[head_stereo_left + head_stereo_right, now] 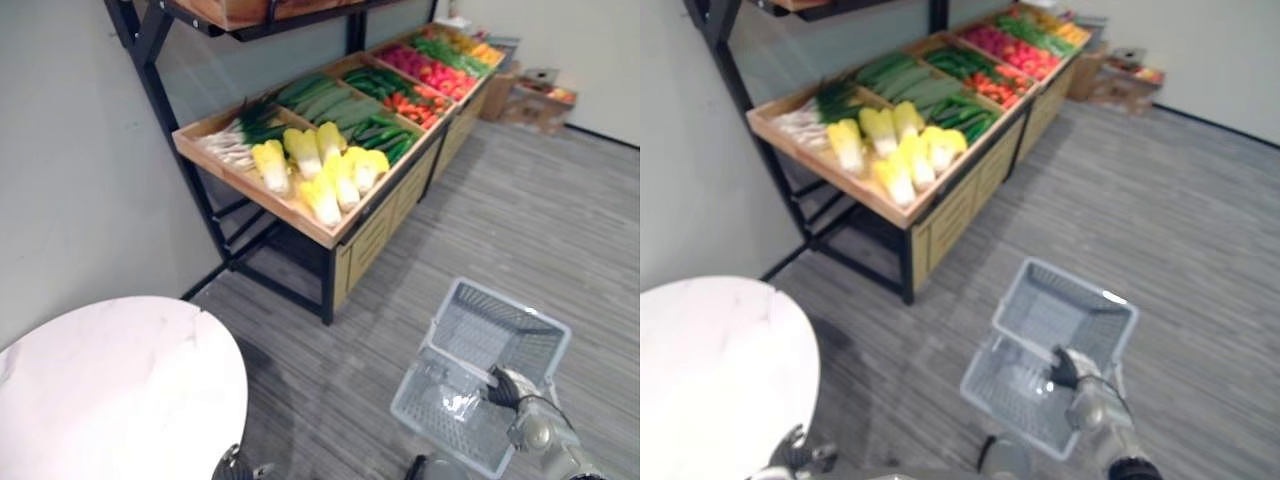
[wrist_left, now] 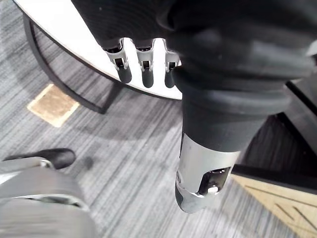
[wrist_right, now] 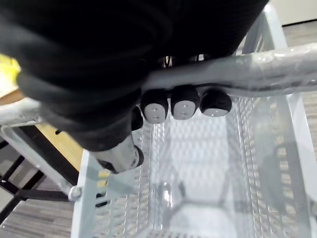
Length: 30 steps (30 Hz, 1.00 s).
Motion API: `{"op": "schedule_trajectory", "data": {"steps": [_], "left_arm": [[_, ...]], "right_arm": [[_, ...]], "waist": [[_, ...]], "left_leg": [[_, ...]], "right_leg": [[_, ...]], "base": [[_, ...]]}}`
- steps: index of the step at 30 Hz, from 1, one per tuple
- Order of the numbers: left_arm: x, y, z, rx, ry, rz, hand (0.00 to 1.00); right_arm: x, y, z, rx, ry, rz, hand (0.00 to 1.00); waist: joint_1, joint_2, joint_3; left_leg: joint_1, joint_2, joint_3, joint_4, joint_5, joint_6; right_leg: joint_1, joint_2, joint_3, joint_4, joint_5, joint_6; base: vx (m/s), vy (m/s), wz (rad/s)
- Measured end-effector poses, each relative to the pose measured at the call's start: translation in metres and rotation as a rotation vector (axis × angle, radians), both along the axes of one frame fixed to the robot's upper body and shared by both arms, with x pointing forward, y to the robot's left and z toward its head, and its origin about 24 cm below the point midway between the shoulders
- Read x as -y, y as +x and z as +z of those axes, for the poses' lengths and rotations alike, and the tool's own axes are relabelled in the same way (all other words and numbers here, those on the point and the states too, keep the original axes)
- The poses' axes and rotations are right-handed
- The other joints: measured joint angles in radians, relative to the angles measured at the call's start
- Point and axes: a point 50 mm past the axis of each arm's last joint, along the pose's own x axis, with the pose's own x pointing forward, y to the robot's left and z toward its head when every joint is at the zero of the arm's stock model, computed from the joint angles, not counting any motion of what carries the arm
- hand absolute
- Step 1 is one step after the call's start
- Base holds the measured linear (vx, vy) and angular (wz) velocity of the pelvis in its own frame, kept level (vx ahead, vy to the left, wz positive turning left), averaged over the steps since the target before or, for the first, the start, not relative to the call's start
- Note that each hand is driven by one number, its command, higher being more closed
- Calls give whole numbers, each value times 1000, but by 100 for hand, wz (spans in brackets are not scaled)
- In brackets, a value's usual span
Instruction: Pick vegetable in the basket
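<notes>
- Right hand [image 3: 183, 106] curls round basket [image 1: 515, 308] handle [image 3: 257, 69].
- Left hand [image 2: 143, 62] hangs loose, empty, near table [image 1: 110, 380].
- Vegetables [image 1: 320, 170] lie on stand [image 1: 372, 238].

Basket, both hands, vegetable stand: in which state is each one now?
basket: empty, held by its handle.
right hand: shut on the handle.
left hand: open, holding nothing.
vegetable stand: bins full of vegetables.
</notes>
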Motion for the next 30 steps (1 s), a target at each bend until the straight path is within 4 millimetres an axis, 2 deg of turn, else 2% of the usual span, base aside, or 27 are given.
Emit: {"op": "schedule_trajectory", "data": {"steps": [1, 3, 4, 5, 6, 7, 8, 10, 11, 13, 14, 15, 16, 17, 18, 20, 21, 22, 23, 24, 25, 26, 27, 28, 30], "left_arm": [[-1, 4, 2, 20, 7, 2, 0], [-5, 7, 4, 31, 22, 4, 0], [-5, 10, 5, 35, 30, 9, 0], [3, 10, 2, 29, 12, 13, 0], [7, 9, 0, 28, 0, 15, 0], [14, 6, -3, 17, -20, 22, 0], [18, 1, -5, 3, -32, 35, 0], [19, 1, -5, 5, -38, 42, 0], [21, 0, -6, 6, -45, 52, 0], [24, -1, -7, 2, -55, 57, 0], [25, -3, -8, -3, -57, 59, 0], [25, -9, -9, -18, -58, 63, 0], [26, -11, -9, -23, -62, 64, 0], [27, -11, -10, -22, -66, 64, 0], [28, -9, -9, -16, -66, 63, 0], [29, -6, -8, -3, -66, 62, 0], [31, -6, -9, -5, -71, 59, 0], [33, -6, -9, -6, -74, 57, 0], [33, -7, -9, -7, -75, 57, 0], [35, -9, -10, -15, -80, 59, 0], [36, -14, -11, -28, -82, 62, 0], [35, -15, -11, -33, -77, 64, 0], [32, -8, -9, -14, -67, 63, 0], [30, -2, -8, -1, -62, 63, 0], [30, -4, -8, -5, -61, 67, 0]], "right_arm": [[1, -4, -2, -8, 1, -9, 100], [3, -7, -3, -16, 1, -19, 100], [9, -9, -2, -15, -7, -47, 100], [17, -9, 0, -9, -20, -82, 100], [21, -9, 2, -7, -27, -97, 100], [26, -8, 5, -2, -42, -102, 100], [26, -5, 7, 8, -42, -99, 100], [26, -3, 7, 13, -40, -99, 100], [26, -6, 5, 1, -37, -104, 100], [27, -15, 0, -26, -34, -112, 100], [27, -20, -3, -38, -29, -120, 100], [26, -24, -5, -42, -19, -132, 100], [27, -25, -5, -39, -13, -147, 100], [31, -29, -5, -32, 6, -196, 100], [34, -32, -6, -33, 12, -219, 100], [41, -39, -7, -42, 13, -273, 100], [45, -42, -6, -36, 16, -302, 100], [49, -44, -5, -26, 32, -341, 100], [50, -44, -5, -25, 33, -346, 100], [53, -45, -6, -26, 29, -364, 100], [55, -48, -8, -34, 24, -379, 100], [53, -50, -10, -39, 28, -387, 100], [49, -50, -12, -43, 37, -387, 100], [46, -48, -15, -51, 43, -381, 100], [45, -45, -15, -49, 47, -381, 100]], "waist": [[0, -2, -1], [1, -20, -7], [3, -17, 0], [2, 15, 7], [3, 36, 4], [14, 67, -6], [11, 77, -8], [6, 77, -9], [3, 89, -14], [3, 84, -11], [3, 76, -8], [6, 54, -3], [7, 50, -3], [3, 50, -3], [2, 50, -3], [4, 50, -3], [4, 51, -4], [7, 51, -4], [7, 52, -4], [15, 61, -8], [21, 77, -22], [21, 77, -28], [25, 64, -26], [31, 52, -18], [32, 49, -17]], "left_leg": [[1, 7, -26, 0, -12, -30], [3, 16, -71, -1, -41, -83], [12, 39, -104, -11, -66, -126], [16, 84, -134, -18, -67, -137], [18, 106, -133, -18, -61, -140], [15, 147, -131, -11, -26, -163], [-15, 171, -153, 17, 30, -176], [-62, 185, -180, 76, 69, -169], [-110, 203, -188, 151, 112, -159], [-162, 236, -166, 252, 207, -141], [-178, 264, -118, 297, 292, -117], [-192, 293, -49, 342, 326, -91], [-206, 304, 12, 376, 295, -87], [-237, 298, 81, 402, 247, -83], [-253, 289, 112, 404, 225, -83], [-288, 244, 167, 352, 173, -87], [-298, 198, 184, 268, 162, -93], [-292, 134, 203, 131, 168, -101], [-291, 121, 202, 102, 174, -99], [-277, 73, 201, -11, 240, -100], [-271, 59, 214, -73, 269, -48], [-258, 47, 206, -94, 272, -44], [-261, 31, 202, -101, 274, -45], [-261, 23, 205, -90, 263, -31], [-258, 18, 207, -70, 246, -24]], "right_leg": [[3, -3, 50, -139, 59, 5], [7, -18, 88, -228, 83, 20], [5, -22, 79, -199, 174, 33], [-2, 5, 43, -126, 193, 35], [-8, 16, 29, -90, 189, 28], [-30, 36, 1, -13, 128, -17], [-32, 46, -33, 40, 70, -39], [-24, 42, -70, 62, 34, -56], [6, 45, -112, 65, 7, -72], [80, 53, -174, 56, -19, -89], [141, 57, -211, 29, -31, -103], [196, 64, -243, -11, -36, -112], [225, 63, -263, -35, -37, -115], [261, 62, -297, -67, -37, -115], [274, 61, -315, -80, -37, -115], [298, 58, -357, -105, -37, -114], [303, 53, -377, -113, -35, -112], [309, 50, -385, -121, -28, -100], [310, 49, -385, -122, -27, -99], [315, 53, -385, -129, -21, -88], [320, 76, -378, -151, -12, -73], [325, 74, -377, -166, -7, -65], [337, 75, -369, -205, 7, -43], [356, 81, -337, -250, 20, -25], [371, 82, -317, -266, 28, -24]], "base": [[314, -260, 69], [401, -392, 79], [462, -489, 107], [374, -396, 95], [346, -357, 76], [364, -413, 56], [341, -417, 56], [229, -304, 64], [271, -326, 86], [282, -322, 86], [262, -283, 71], [288, -323, 66], [238, -281, 66], [167, -217, 62], [123, -148, 79], [100, -49, 62], [149, 79, 46], [128, 85, 33], [146, 154, 13], [161, 211, -2], [191, 234, 4], [148, 163, 16], [73, 81, 20], [46, 66, 15], [32, 56, -3]]}}
